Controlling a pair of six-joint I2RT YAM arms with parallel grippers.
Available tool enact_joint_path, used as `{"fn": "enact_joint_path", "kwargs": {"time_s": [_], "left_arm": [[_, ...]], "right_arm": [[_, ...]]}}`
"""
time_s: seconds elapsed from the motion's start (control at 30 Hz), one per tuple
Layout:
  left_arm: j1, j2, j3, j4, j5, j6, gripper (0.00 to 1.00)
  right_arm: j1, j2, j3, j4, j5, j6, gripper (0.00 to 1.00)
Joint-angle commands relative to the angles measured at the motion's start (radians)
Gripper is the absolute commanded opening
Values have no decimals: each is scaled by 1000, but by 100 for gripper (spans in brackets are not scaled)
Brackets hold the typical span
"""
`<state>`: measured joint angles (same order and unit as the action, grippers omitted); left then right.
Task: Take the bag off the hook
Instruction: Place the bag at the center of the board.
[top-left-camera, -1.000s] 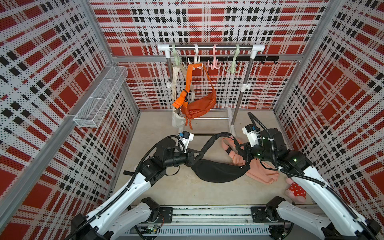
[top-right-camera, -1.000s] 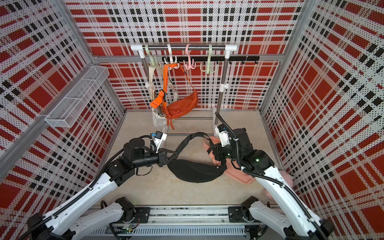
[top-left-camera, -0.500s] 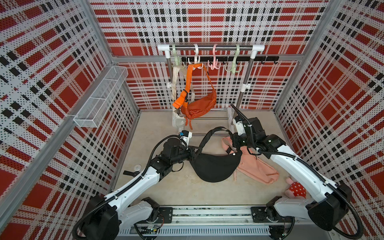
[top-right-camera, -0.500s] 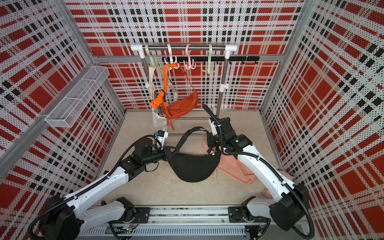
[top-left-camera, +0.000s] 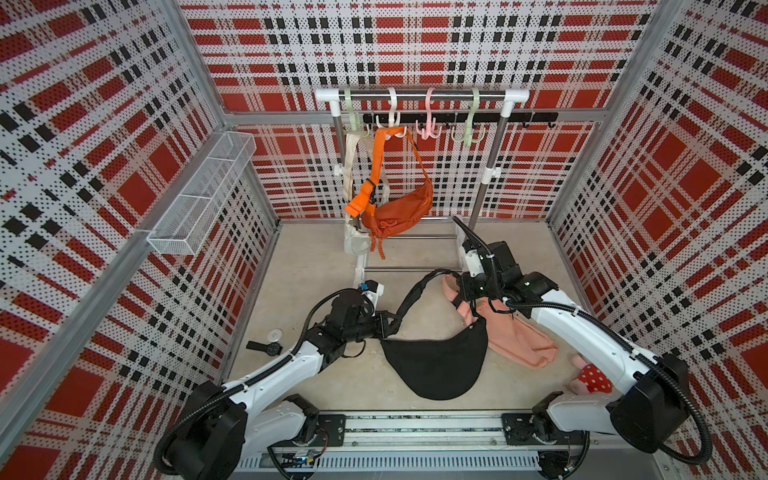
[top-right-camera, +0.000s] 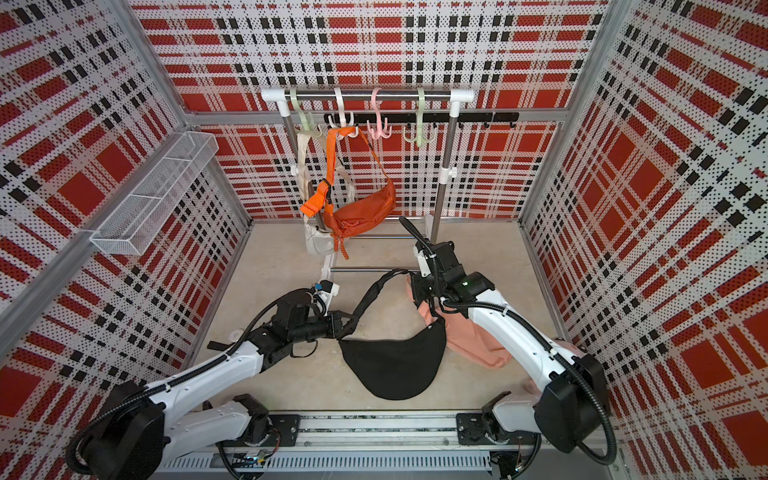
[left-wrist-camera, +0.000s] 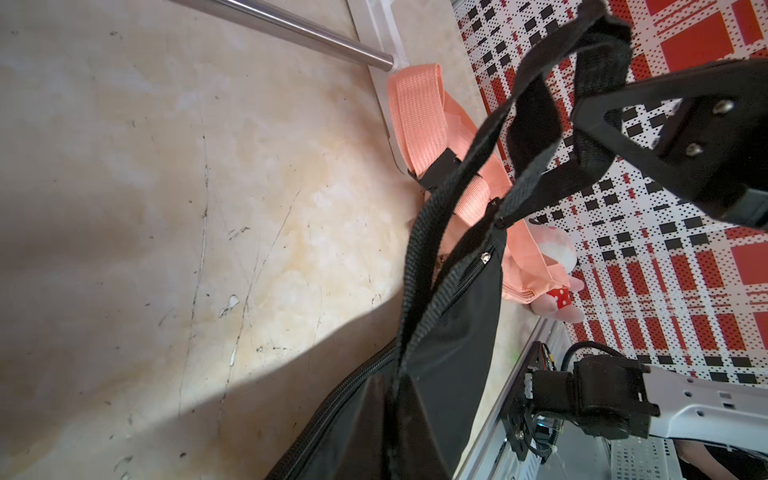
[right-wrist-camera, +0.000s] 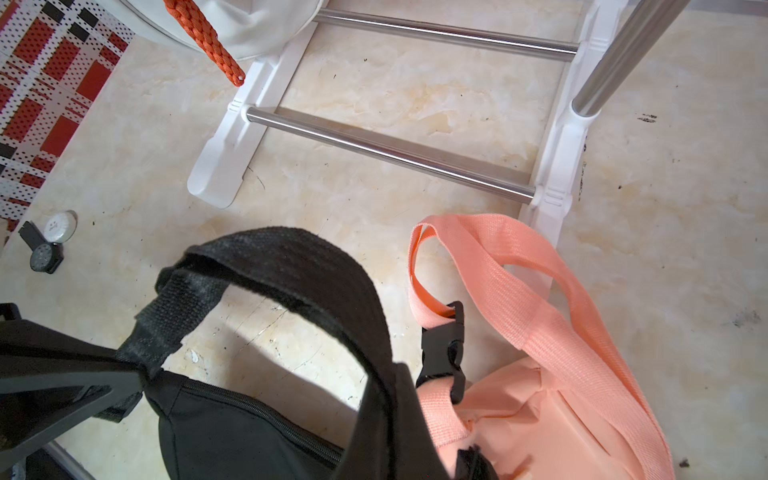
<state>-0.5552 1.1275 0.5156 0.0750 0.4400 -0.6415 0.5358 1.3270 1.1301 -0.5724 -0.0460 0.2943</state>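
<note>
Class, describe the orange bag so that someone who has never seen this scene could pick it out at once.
Find the clothes rail at the back wall. The orange bag hangs by its strap from the white hook there. Only it is orange: the cream bag hangs beside it, the black bag and pink bag are off the rail.

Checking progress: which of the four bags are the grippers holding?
The black bag: left gripper and right gripper both clamp its strap. The orange bag and cream bag hang on the rack; the pink bag lies flat.
</note>
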Motion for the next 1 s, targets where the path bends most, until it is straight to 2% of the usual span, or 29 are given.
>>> {"fn": "enact_joint_path", "kwargs": {"time_s": [0.0,0.37,0.7,0.77,0.8,0.87,0.9,0.97], "left_arm": [[16,28,43,44,18,27,0],[67,125,148,77,58,84,0],[77,171,187,133,97,63,0],[77,182,191,135,102,67,9],[78,186,192,136,105,68,16],[81,190,199,133,114,71,40],[83,189,203,127,115,73,48],[89,175,214,113,108,82,58]], "right_arm": [[-2,11,24,30,6,8,0],[-3,34,69,33,93,-6,0],[-11,29,106,26,134,3,2],[-11,30,112,18,135,4,8],[-12,31,115,12,134,6,18],[-11,27,126,-5,137,12,36],[-11,23,130,-13,140,15,43],[-11,13,142,-29,148,24,53]]}}
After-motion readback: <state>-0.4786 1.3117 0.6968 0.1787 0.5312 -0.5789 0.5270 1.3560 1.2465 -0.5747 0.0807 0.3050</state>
